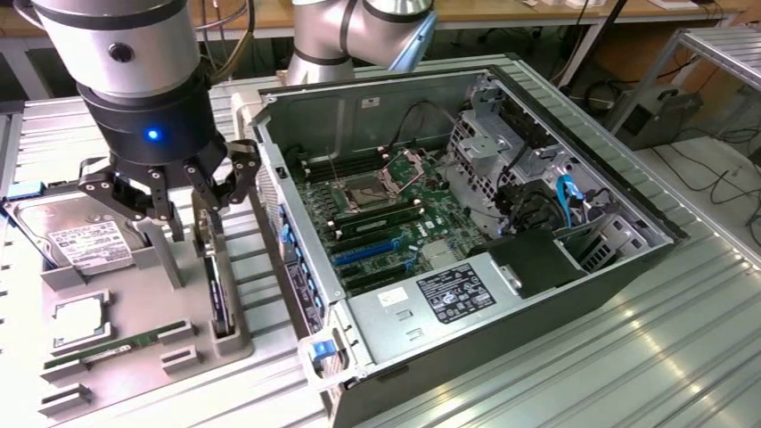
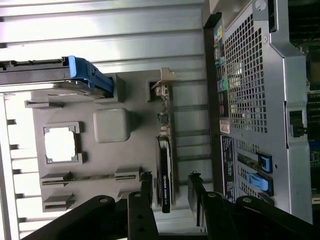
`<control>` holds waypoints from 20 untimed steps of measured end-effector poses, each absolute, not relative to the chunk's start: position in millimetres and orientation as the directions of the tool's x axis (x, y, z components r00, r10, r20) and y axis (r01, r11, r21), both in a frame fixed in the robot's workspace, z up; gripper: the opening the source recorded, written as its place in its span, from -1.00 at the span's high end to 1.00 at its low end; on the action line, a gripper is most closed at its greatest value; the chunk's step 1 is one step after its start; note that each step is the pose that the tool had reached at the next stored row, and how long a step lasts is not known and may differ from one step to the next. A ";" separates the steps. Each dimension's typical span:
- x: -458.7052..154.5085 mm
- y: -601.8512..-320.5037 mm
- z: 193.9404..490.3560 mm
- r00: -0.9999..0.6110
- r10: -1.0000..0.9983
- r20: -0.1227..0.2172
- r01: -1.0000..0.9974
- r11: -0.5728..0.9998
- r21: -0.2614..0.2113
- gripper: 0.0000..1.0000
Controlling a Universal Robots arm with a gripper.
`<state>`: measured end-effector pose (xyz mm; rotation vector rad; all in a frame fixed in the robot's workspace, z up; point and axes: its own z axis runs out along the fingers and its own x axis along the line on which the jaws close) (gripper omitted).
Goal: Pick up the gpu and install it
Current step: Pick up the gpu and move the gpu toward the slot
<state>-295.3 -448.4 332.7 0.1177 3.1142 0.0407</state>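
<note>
The robot is at the pick-up step. Its gripper hangs over the gray tray, which sits just beside the open computer case. The gripper is part open and holds nothing.

The gpu stands on its thin edge in a slot of the tray, on the side nearest the case. Its silver bracket is at the end away from the gripper. In the wrist view the black fingers stand on both sides of the card, one by each flat face. They are close to it but do not seem to touch it.

A hard drive with a white label and a thin memory stick lie in other spots of the tray, well apart from the fingers.

The gpu is not in the case yet, so the install part has not begun.

The grab looks like it calls for care. The card is thin and stands up, so the fingers need to go down straight, stay even on both faces and squeeze softly — or the card could tip. The lift should go straight up too, since the case wall is so near.
</note>
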 end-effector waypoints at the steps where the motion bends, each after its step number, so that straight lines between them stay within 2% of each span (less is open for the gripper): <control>1: -295.3 -448.3 330.8 -0.997 0.076 -0.024 0.075 0.997 0.027 0.15; 20: -295.3 -448.8 295.0 -0.997 0.076 -0.024 0.075 0.997 0.027 0.15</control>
